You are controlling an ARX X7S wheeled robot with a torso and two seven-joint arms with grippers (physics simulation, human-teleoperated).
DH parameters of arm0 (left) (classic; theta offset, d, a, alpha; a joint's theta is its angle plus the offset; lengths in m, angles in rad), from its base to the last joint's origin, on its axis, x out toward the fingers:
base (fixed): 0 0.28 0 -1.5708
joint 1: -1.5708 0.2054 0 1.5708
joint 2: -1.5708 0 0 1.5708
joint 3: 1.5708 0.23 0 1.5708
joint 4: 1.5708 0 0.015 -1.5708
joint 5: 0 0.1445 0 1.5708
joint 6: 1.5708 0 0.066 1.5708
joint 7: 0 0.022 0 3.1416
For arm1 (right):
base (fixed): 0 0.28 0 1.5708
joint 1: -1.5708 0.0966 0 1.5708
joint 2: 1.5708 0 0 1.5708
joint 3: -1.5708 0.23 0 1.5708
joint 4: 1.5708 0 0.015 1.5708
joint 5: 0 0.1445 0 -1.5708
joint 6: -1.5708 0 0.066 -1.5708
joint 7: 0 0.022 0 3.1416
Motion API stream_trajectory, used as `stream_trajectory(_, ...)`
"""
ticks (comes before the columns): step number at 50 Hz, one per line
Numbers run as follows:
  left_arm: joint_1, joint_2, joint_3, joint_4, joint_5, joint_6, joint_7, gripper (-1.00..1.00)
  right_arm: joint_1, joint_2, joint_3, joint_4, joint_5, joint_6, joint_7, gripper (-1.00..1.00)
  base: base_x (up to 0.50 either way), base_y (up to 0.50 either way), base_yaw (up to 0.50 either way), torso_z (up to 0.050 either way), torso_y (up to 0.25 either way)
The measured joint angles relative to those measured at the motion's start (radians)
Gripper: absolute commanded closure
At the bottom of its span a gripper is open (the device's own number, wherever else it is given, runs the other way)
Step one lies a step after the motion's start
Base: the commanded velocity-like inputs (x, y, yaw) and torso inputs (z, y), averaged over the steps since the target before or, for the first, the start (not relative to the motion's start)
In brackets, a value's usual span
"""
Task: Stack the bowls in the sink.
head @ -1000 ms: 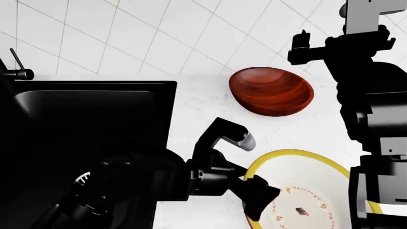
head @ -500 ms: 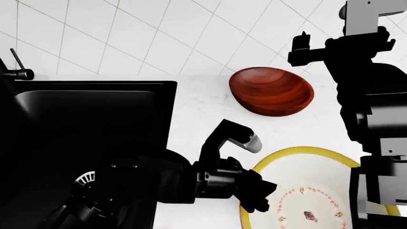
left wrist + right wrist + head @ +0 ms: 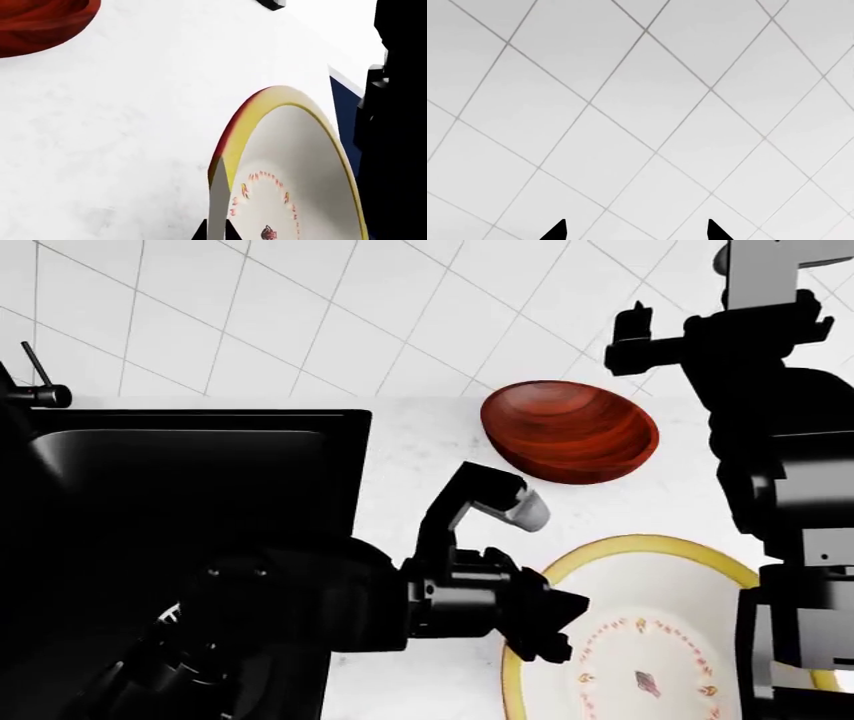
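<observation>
The white bowl (image 3: 667,625) with a yellow rim and small red marks is held tilted above the marble counter (image 3: 414,455) at the front right. My left gripper (image 3: 545,628) is shut on its near-left rim. In the left wrist view the two dark fingertips of the left gripper (image 3: 215,234) pinch the white bowl (image 3: 293,160) by its wall. The reddish-brown wooden bowl (image 3: 570,432) sits farther back on the counter, apart from it, and its edge shows in the left wrist view (image 3: 40,20). The black sink (image 3: 187,480) is at the left. My right gripper (image 3: 636,231) is open, raised and facing the tiled wall.
A slim black faucet (image 3: 34,380) stands at the sink's far left corner. Part of the metal drain (image 3: 170,614) shows behind my left arm. The right arm (image 3: 781,470) fills the right edge. A tiled wall (image 3: 334,310) backs the counter.
My left gripper has shifted slightly away from me with the white bowl's rim in it, and the bowl moved and tilted with it. The wooden bowl and the right arm have stayed put.
</observation>
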Motion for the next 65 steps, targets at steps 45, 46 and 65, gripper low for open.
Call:
stream_trajectory(45,-0.064,-0.305,-0.196,0.050,-0.110,0.010,-0.136,1.00,0.006,0.002,0.010,-0.009,0.016,0.001,0.010,-1.00,0.00,0.00,0.00,0.000,0.000)
stream_trajectory(46,-0.067,-0.312,-0.203,0.048,-0.114,0.013,-0.140,1.00,0.005,0.002,0.010,-0.009,0.016,0.000,0.010,-1.00,0.00,0.00,0.00,0.000,0.000)
stream_trajectory(65,-0.070,-0.456,-0.367,-0.009,-0.176,0.106,-0.286,1.00,0.010,-0.003,0.009,0.017,0.020,-0.023,0.009,-1.00,0.00,0.00,0.00,0.000,0.000)
